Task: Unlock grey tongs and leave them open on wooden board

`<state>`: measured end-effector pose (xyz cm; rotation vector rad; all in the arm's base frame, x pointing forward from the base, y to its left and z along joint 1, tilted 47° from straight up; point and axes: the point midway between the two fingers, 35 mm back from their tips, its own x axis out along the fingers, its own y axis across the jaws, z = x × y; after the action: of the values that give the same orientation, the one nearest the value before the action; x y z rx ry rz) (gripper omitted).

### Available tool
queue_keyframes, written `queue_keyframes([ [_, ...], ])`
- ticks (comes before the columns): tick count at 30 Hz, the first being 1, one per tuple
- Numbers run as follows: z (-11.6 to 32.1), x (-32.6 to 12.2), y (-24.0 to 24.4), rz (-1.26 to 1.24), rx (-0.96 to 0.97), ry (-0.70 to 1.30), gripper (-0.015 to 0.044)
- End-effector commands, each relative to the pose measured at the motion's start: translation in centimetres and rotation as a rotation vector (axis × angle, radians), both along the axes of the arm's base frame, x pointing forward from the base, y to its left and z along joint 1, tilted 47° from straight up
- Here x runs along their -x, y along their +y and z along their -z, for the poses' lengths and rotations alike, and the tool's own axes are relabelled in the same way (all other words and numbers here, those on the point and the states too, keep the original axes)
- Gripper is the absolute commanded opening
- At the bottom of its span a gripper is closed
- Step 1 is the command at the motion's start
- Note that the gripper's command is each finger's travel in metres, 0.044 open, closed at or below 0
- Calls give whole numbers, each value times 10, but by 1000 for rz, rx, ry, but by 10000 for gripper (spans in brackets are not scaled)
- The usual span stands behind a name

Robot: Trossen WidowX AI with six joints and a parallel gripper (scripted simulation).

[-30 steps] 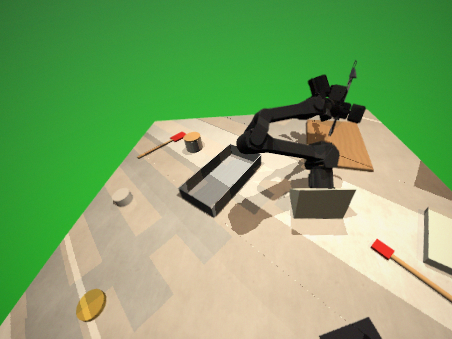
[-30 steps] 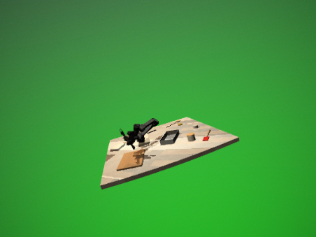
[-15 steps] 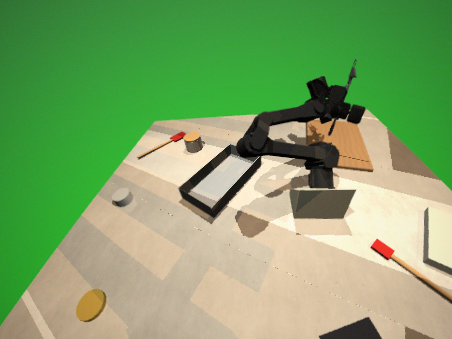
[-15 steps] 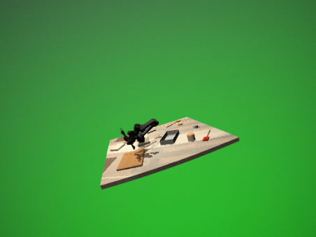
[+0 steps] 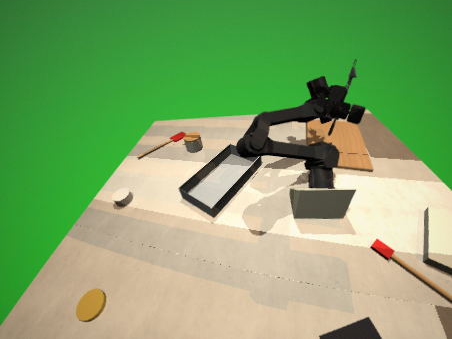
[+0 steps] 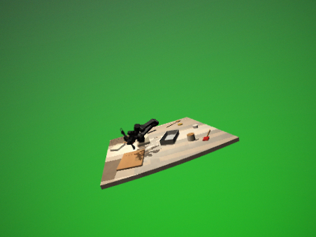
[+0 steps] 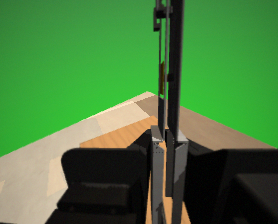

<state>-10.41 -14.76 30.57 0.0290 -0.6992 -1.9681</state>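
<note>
"Item one?"

"Grey tongs [image 5: 353,75] [image 6: 121,132] [image 7: 174,75], one pair, held in the claw [image 5: 342,108] [image 6: 128,138] [image 7: 157,133], above the worktop [image 5: 190,257] [image 6: 196,152] [image 7: 45,145]."

"Item two?"

"Wooden board [image 5: 345,137] [image 6: 130,161] [image 7: 117,136], one, flat, beneath the raised arm [image 5: 290,114] [image 6: 148,124]."

"Item three?"

"Roasting tin [image 5: 239,189] [image 6: 170,143], one, black-walled, upright, apart from the board."

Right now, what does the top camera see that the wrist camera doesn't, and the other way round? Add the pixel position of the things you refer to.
Only the top view: the roasting tin [image 5: 216,212], a yellow disc [image 5: 91,305] and two red-headed tools [image 5: 178,136] [image 5: 382,249].
Only the wrist view: a close look at the two dark finger mounts beside the tongs.
Both: the tongs [image 5: 352,72] [image 7: 174,65] and the wooden board [image 5: 350,139] [image 7: 120,136].
</note>
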Motion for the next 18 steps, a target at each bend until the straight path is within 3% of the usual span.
queue_keyframes([
  [1, -1, 0, 1, 6, 7, 0, -150],
  [10, -1, 1, 0, 7, -10, -3, -150],
  [18, 0, 7, -7, 7, -139, -20, -150],
])
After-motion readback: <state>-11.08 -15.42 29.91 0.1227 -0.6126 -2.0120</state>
